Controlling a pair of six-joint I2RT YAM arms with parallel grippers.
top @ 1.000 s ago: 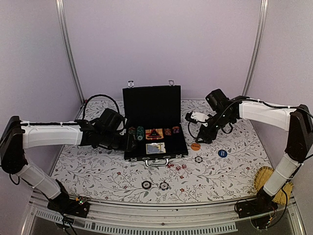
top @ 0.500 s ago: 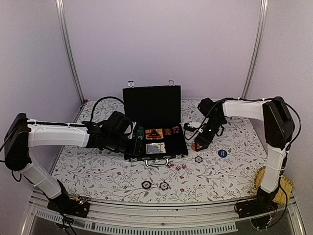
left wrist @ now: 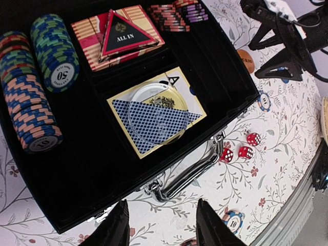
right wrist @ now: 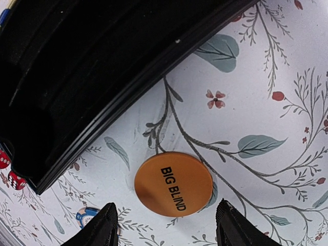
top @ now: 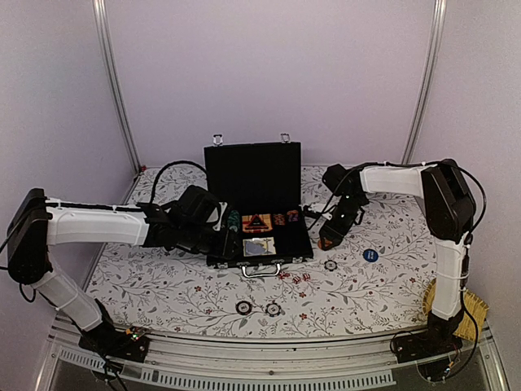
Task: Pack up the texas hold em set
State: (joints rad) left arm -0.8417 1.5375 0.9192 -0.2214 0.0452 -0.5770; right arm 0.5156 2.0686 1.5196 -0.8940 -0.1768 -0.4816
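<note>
Work centres on the orange disc (right wrist: pixel 173 184) marked BIG BLIND. It lies flat on the flowered cloth (top: pixel 163 277) at three o'clock of the open case (top: pixel 252 175), just beside its right wall but apart from it. It looks thin, stiff and light, probably smooth plastic, so it should weigh next to nothing in a grip but may skate on the cloth. With so little edge standing up, the best hold is likely across its width, with the fingertips pressed down at opposite rims and closed gently. A hard squeeze could flip it out.

The right claw (right wrist: pixel 168 230) hangs over it spread wide and holds nothing. In the wrist view one finger is at about seven o'clock of the disc and the other at five, both clear of its rim. Whether the tips touch the cloth I cannot tell.

The left claw (left wrist: pixel 163 228) is also open and empty, poised above the front edge of the case near the silver handle (left wrist: pixel 184 177). Inside sit stacked chips (left wrist: pixel 54 51), cards (left wrist: pixel 154 115) and the triangle (left wrist: pixel 125 33). Out on the cloth lie red dice (left wrist: pixel 245 152) at five o'clock of the case, a blue disc (top: pixel 370 255) at four, and loose chips (top: pixel 273 309) at six.
</note>
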